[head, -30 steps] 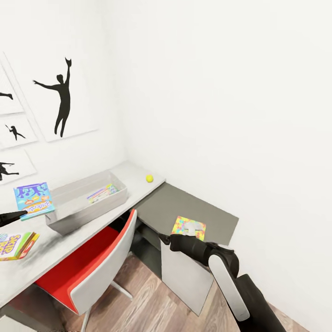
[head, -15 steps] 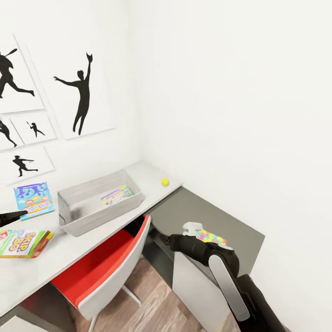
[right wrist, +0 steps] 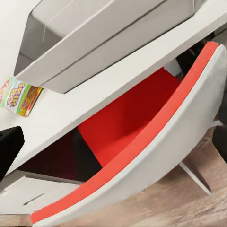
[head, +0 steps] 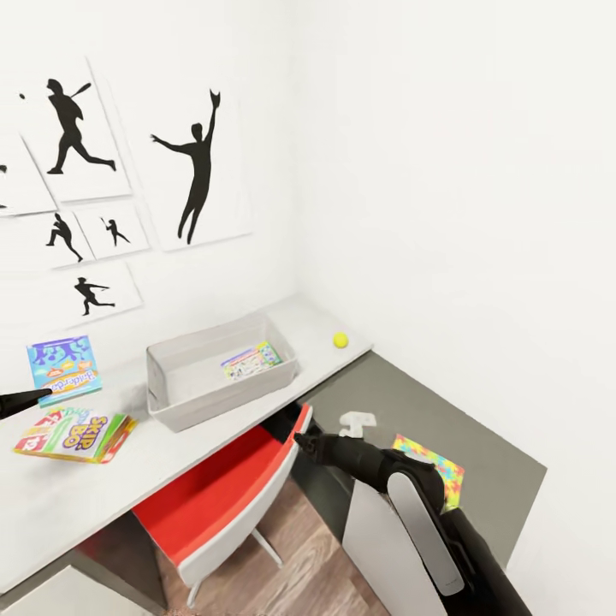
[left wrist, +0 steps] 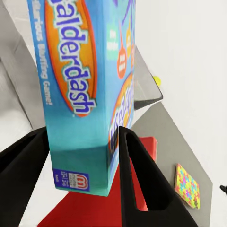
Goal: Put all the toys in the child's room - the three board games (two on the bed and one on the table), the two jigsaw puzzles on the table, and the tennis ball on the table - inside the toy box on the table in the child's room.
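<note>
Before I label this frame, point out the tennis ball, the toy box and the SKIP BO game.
tennis ball [head: 340,340], head view, its centre.
toy box [head: 218,400], head view, near outer wall.
SKIP BO game [head: 75,435], head view, printed lid.

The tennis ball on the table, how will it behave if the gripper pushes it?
The tennis ball is round and lies free on the flat white table, so it would probably roll. It sits close to the table's end, so it could fall off.
</note>
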{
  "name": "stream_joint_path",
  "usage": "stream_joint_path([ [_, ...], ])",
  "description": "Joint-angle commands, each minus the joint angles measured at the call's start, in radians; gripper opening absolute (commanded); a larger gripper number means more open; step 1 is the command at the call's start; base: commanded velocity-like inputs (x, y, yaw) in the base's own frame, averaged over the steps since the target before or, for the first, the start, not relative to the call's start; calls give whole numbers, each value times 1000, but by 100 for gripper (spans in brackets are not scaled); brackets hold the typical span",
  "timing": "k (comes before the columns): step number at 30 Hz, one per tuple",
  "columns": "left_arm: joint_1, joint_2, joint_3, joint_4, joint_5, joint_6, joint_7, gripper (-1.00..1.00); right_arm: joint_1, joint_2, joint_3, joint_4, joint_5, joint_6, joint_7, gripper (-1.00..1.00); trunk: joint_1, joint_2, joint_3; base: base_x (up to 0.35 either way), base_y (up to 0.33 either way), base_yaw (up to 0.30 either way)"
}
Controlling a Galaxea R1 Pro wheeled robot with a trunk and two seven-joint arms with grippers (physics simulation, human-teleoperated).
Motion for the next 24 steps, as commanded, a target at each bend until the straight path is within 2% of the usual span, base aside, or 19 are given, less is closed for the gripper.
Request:
stream_joint_path([
  [1,-1,0,0,1,5,7,-5,-100,-1,0,0,-1,-5,4,-4,100,1,-2,-3,128,222,227],
  [10,-1,0,0,1,5,7,-9,-100,2,-10,0,-2,-5,2,-2,100,1,-2,-13,149,61,226],
  [16,-1,0,-3,0,5,7,-32,-100,2,-15,0,-2,-5,1,-1,100,1,-2,-16,135,-1,99],
  [24,-1,8,-117,-7,3,6,-177,-100,2,-16,0,-3,-5,0,-1,100,1,-2,-16,169,-135,9],
])
